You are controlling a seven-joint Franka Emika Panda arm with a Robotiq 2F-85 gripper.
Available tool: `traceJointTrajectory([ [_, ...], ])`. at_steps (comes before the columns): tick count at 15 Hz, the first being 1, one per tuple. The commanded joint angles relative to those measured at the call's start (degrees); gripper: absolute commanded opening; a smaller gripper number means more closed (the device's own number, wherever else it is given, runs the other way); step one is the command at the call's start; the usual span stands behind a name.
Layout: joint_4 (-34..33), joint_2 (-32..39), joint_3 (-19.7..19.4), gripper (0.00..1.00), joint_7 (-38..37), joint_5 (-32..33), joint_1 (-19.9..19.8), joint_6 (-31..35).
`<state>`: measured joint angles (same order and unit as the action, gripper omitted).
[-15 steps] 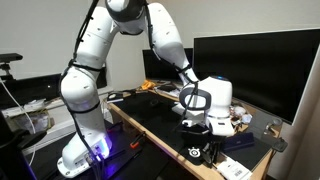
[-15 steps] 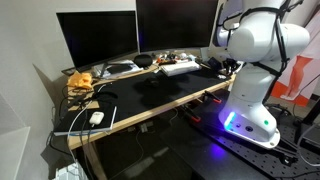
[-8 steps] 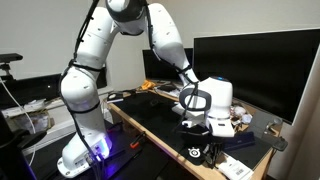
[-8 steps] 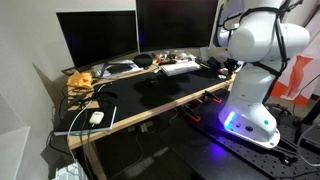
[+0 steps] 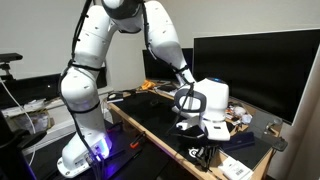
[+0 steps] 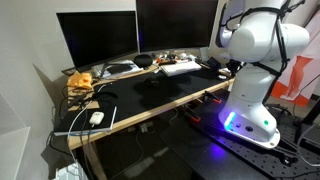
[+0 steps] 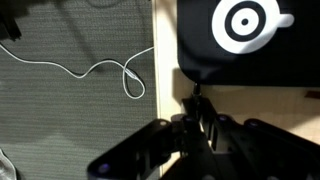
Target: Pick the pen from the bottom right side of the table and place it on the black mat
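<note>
Seemingly the tool (image 7: 198, 128) is pressed nearly together w/ a thin dark stick between its tips. That's prob. the pen (image 7: 196, 98), poking out ahead of the tips over the bare wood strip of the table (image 7: 166, 60). It sits just beside the edge of the black mat (image 7: 250, 65), near the white round logo (image 7: 243, 20). Wrist view is dim there, so whether the pen is lifted or touching the wood can't be told. In both exterior views it's too small to make out.

Handling, as a judgement: light, stiff, slim, w/ a smooth barrel, so it could roll or pivot betw. the pads if pinched off-centre. Best hold is across the barrel near mid-length, moderate squeeze. Not fragile, so a low release onto the mat should do, and the mat's surface will likely stop it rolling. Beyond the table edge a white cable (image 7: 100, 72) lies on grey floor (image 7: 60, 120).
</note>
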<state>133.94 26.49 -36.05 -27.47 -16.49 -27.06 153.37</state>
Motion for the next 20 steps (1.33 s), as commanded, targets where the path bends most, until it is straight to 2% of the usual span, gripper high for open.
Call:
traceJointTrajectory([
  [1, 5.3, -5.2, -1.8, 0.03, 2.4, 2.0, 1.5, 1.3],
  [5, 8.5, -8.6, -3.5, 0.03, 4.1, 4.6, 3.5, 2.5],
  [12, 14.9, -16.0, -8.3, 0.03, 4.3, 12.8, 8.7, 5.9],
  [16, 17.9, -18.7, -12.5, 0.03, 2.8, 20.9, 12.3, 9.2],
  [20, 19.6, -20.5, -15.9, 0.03, 3.0, 28.8, 14.7, 9.5],
])
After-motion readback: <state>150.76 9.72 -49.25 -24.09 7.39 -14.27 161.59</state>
